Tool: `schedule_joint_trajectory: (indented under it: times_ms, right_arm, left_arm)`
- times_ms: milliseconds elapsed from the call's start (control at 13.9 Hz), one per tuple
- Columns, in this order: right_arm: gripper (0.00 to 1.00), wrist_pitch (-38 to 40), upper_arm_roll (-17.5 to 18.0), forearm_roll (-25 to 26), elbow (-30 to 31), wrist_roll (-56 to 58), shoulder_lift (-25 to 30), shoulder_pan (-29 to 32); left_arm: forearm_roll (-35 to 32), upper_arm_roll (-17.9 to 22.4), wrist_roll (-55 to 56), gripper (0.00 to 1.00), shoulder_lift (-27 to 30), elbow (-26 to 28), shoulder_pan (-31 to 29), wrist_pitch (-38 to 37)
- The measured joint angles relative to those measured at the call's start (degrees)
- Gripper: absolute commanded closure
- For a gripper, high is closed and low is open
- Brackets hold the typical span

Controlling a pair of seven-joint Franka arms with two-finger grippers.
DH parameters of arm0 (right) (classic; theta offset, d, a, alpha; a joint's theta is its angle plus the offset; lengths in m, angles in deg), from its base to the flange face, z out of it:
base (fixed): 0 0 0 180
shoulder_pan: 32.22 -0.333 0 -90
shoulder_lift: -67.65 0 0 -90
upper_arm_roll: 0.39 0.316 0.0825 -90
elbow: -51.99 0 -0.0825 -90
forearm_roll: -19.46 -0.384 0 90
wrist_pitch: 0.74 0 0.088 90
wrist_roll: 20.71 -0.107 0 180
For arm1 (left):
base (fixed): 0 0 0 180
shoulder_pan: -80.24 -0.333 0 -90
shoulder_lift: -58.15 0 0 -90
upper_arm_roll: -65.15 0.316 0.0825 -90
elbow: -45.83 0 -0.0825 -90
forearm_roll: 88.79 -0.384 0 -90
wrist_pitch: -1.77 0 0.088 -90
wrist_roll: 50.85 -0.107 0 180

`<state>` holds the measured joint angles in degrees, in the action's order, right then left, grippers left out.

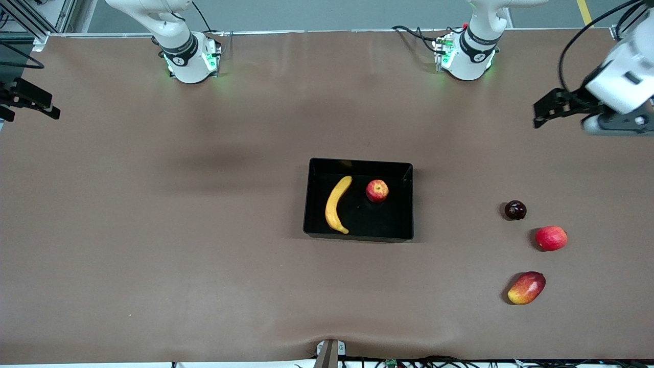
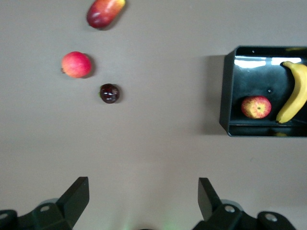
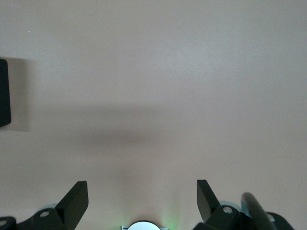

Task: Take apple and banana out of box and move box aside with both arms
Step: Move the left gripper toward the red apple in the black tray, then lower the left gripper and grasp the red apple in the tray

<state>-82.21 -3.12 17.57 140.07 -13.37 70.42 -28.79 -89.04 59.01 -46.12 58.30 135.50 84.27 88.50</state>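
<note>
The black box stands on the middle of the table. In it lie the yellow banana and, beside it toward the left arm's end, the red apple with yellow streaks. My left gripper is open and empty, up over the table's left-arm end. Its wrist view shows its open jaws, the box, the banana and the apple. My right gripper is open and empty over the right-arm end. Its wrist view shows bare table and one corner of the box.
Toward the left arm's end lie a dark round fruit, a plain red fruit and a red-yellow mango, the mango nearest the camera. They also show in the left wrist view: dark fruit, red fruit, mango.
</note>
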Motion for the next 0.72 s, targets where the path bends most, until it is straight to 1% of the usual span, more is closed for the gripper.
schedule_joint_trajectory:
  times_ms: [143, 287, 717]
  right_arm:
    - [0.00, 0.0, 0.0, 0.0, 0.0, 0.0, 0.0, 0.0]
    - [0.00, 0.0, 0.0, 0.0, 0.0, 0.0, 0.0, 0.0]
    - [0.00, 0.0, 0.0, 0.0, 0.0, 0.0, 0.0, 0.0]
  left_arm:
    - [0.0, -1.9, 2.1, 0.00, -2.6, 0.1, 2.8, 2.7]
    - [0.0, -3.5, 6.8, 0.00, -6.2, 0.3, 6.2, 7.1]
    - [-0.5, -4.3, 21.3, 0.00, -17.8, 0.5, 17.4, 19.1]
